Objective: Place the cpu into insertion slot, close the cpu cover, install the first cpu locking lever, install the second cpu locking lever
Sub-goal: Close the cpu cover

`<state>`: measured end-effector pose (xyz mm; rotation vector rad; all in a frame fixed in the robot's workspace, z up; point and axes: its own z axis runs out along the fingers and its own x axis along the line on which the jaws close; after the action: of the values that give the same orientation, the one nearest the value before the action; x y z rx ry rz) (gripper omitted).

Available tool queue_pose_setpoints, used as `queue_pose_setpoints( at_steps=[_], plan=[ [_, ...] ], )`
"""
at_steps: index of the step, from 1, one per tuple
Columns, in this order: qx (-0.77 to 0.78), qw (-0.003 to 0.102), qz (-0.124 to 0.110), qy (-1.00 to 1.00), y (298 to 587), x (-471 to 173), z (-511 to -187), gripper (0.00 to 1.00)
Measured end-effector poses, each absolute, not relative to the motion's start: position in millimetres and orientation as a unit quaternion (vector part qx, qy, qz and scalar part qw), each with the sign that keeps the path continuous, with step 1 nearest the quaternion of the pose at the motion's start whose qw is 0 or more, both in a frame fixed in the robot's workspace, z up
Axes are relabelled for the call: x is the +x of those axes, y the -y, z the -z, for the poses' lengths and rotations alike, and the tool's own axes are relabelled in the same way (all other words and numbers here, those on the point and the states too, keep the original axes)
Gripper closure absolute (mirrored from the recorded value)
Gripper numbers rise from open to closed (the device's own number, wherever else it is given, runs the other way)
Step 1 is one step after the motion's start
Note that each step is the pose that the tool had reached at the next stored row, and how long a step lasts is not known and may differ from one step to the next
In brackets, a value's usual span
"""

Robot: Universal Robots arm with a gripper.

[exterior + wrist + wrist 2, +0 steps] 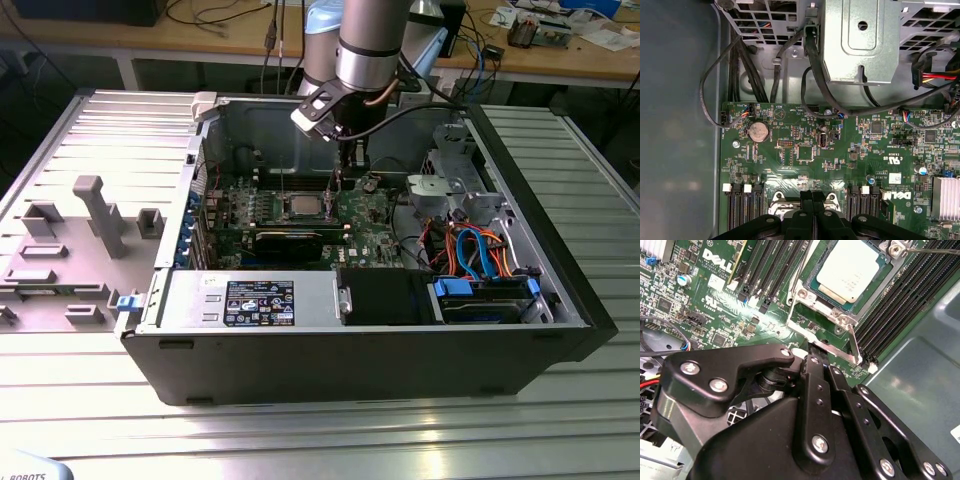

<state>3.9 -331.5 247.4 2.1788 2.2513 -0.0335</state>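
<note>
Silver cpu [852, 271] near black hand [812, 356]

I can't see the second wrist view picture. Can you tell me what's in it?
The robot's black gripper looms in the foreground, its tip right by a thin silvery lever. Beyond it the silver-topped cpu sits in its metal frame on the green motherboard, with long black slots on both sides.

In case [350, 365]: motherboard [375, 238]; on it, insertion slot [801, 296] holding cpu [303, 207]; gripper [347, 172] just beside, toward the exterior view's right.
</note>
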Motion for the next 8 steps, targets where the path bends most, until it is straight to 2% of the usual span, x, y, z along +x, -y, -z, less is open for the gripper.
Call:
queue_pose_setpoints(
  at_steps=[8],
  plan=[
    [0.695,0.004,0.011,-0.719,331.5,1.7,-247.4,0.89]
  ],
)
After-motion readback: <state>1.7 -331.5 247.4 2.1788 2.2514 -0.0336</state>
